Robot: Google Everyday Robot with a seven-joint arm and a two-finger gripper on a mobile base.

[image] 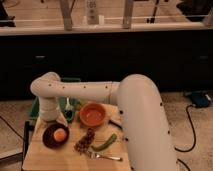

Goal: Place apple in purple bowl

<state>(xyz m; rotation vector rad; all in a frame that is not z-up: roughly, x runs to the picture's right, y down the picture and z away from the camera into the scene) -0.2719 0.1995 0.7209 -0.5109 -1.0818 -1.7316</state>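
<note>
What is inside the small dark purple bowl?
A small round orange-red apple lies inside the dark purple bowl, hiding the bottom under it. The white arm's gripper is above the bowl's back rim.

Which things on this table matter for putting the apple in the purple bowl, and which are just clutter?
Job:
- apple, lying in the purple bowl
- tool, at the left, just above the bowl's back rim

Lying about:
- orange bowl
- green vegetable
- dark clustered food
- fork
- green tray, behind the arm
</note>
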